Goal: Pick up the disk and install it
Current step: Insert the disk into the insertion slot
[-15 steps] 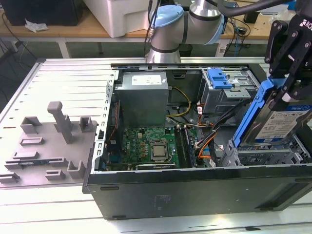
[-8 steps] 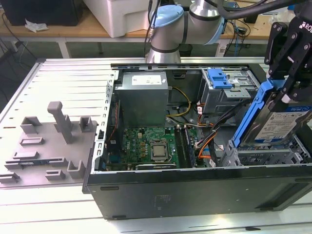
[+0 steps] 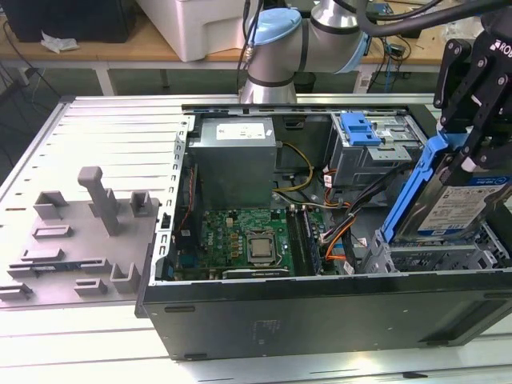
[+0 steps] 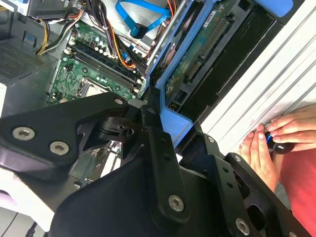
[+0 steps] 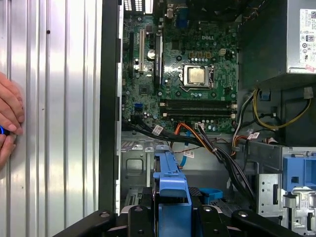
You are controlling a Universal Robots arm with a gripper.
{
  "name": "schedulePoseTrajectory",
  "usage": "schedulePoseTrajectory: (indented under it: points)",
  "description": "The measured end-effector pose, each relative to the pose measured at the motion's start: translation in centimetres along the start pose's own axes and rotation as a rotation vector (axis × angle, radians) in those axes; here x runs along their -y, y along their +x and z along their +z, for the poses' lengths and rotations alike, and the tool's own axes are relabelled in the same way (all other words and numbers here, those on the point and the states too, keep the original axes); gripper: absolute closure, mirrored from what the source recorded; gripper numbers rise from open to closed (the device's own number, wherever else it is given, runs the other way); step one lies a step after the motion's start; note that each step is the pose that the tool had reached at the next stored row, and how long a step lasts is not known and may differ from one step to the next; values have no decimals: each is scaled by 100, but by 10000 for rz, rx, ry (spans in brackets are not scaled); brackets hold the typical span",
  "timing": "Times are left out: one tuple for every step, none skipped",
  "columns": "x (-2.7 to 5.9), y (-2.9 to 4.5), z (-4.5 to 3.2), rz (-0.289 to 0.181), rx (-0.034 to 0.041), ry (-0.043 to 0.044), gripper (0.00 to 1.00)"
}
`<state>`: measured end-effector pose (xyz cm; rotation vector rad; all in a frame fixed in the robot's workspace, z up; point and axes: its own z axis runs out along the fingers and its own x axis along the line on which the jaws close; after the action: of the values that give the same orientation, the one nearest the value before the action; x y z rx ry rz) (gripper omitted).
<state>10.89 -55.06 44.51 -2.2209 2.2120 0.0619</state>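
Open room is found above the motherboard (image 3: pixel 240 236). Beside the disk (image 3: pixel 470 206), passage is narrowed by a cable bundle (image 3: pixel 368 200) and the drive cage (image 3: pixel 372 156).

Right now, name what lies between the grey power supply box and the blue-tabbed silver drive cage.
Yellow and black cables cross that gap, seen in the exterior view.

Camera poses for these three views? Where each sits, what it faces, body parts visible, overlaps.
Exterior view: off the arm, looking down into the open computer case; shows the arm and the gripper clamping the disk.
First wrist view: at the wrist, facing the motherboard; fingers and a person's hand show.
Second wrist view: at the wrist, looking along the disk; fingers, hand.
Shared: all show motherboard and disk; both wrist views, the hand.
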Motion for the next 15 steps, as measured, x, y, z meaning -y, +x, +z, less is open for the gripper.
schedulePoseTrajectory:
  points:
    - [0, 1, 3, 1, 1, 0, 63]
    - [0, 2, 9, 2, 3, 0, 63]
    - [0, 3, 12, 3, 4, -1, 63]
    - [0, 4, 17, 4, 3, 0, 63]
    - [0, 5, 20, 5, 2, 0, 63]
    - [1, 7, 27, 5, 6, 1, 63]
    - [1, 7, 31, 5, 13, 2, 63]
    - [1, 8, 33, 6, 13, 2, 63]
    - [1, 8, 33, 7, 12, 1, 63]
    - [0, 8, 33, 7, 12, 1, 63]
    - [-4, 8, 33, 8, 16, 2, 63]
    - [-15, 7, 29, 6, 31, 4, 63]
    - [-23, 7, 21, 6, 41, 3, 63]
    - [-29, 7, 11, 8, 42, 1, 63]
    - [-32, 6, -8, 7, 56, 0, 63]
